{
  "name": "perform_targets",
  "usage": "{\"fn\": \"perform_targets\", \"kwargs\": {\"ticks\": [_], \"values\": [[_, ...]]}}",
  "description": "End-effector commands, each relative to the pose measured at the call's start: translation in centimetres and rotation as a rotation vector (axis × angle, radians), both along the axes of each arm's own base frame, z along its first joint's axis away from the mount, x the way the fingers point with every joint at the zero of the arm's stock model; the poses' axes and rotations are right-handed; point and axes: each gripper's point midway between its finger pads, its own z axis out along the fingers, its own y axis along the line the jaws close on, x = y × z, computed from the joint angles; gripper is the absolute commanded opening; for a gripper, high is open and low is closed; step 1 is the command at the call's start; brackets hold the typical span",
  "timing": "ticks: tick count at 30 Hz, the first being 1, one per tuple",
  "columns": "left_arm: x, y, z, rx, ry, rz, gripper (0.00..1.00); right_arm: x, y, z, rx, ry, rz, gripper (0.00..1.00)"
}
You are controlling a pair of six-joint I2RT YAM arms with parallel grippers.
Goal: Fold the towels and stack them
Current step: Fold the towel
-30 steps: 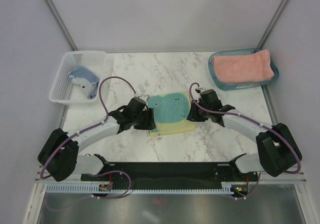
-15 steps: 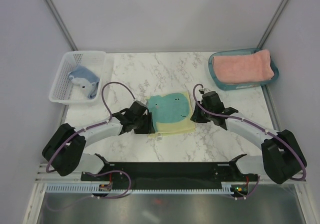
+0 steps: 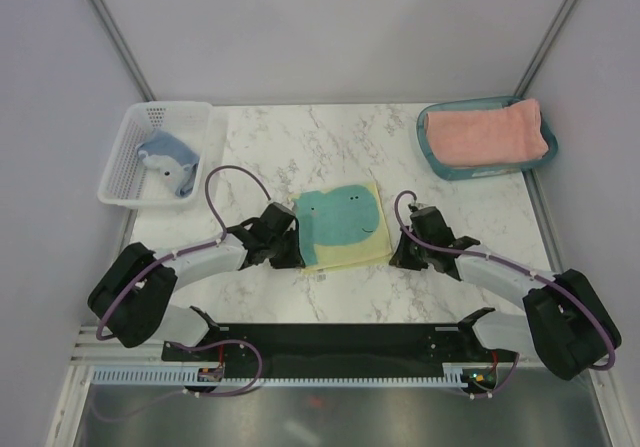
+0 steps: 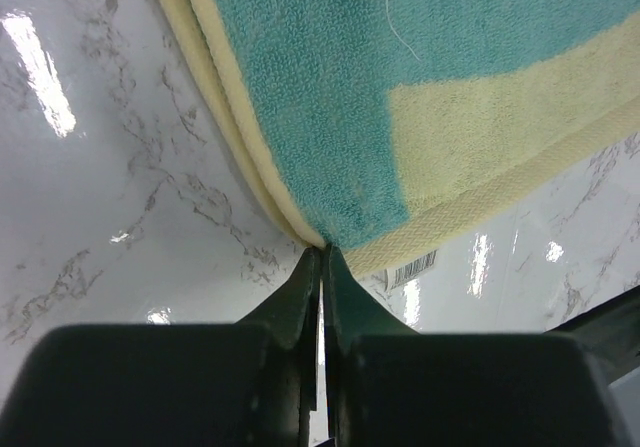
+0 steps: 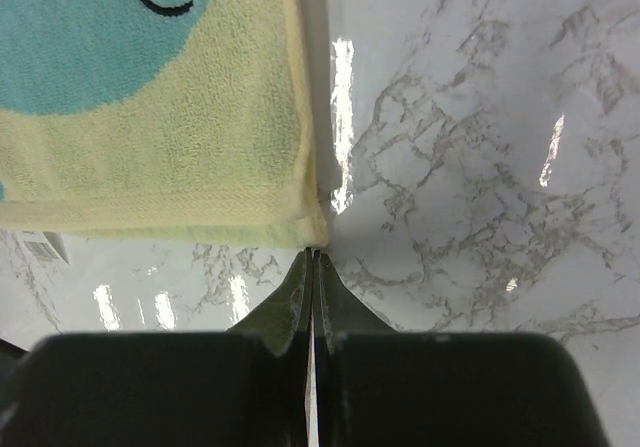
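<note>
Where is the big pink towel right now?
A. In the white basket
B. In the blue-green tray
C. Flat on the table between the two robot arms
B: the pink towel lies folded in the blue-green tray at the far right. The white basket holds the grey-blue towel, and the yellow towel is the one between the arms.

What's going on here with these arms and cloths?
Two robot arms are folding towels. The left gripper and right gripper are shut at the near corners of the yellow towel; whether they pinch cloth is unclear. A pink towel lies folded in the teal tray, a grey-blue towel in the white basket.
</note>
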Motion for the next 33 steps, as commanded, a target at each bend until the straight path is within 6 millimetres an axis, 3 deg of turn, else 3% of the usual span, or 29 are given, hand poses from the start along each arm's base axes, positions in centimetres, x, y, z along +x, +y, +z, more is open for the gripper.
{"fn": "perform_targets", "kwargs": {"ticks": [1, 7, 21, 23, 28, 31, 33], "values": [[-0.1, -0.1, -0.2, -0.006, 0.006, 0.017, 0.02, 0.7, 0.1, 0.0, 0.030, -0.048, -0.044, 0.00], [-0.5, 0.4, 0.3, 0.009, 0.010, 0.005, 0.02, 0.4, -1.0, -1.2, -0.014, -0.041, -0.081, 0.00], [-1.8, 0.0, 0.5, -0.016, 0.060, -0.033, 0.02, 0.4, -1.5, -0.3, -0.016, -0.054, -0.117, 0.00], [-1.7, 0.0, 0.6, -0.018, 0.054, -0.031, 0.06, 0.6, -1.1, 1.0, 0.011, -0.068, -0.120, 0.00], [-1.5, -0.2, 0.9, -0.025, 0.049, -0.031, 0.17, 1.8, -0.4, 3.9, 0.072, -0.103, -0.174, 0.19], [-1.3, -0.3, 1.2, -0.028, 0.047, -0.024, 0.38, 2.2, -0.1, 4.4, 0.080, -0.104, -0.174, 0.24], [-1.3, -0.3, 1.5, -0.028, 0.046, -0.013, 0.44, 2.4, 0.0, 4.1, 0.070, -0.090, -0.173, 0.24]]}}
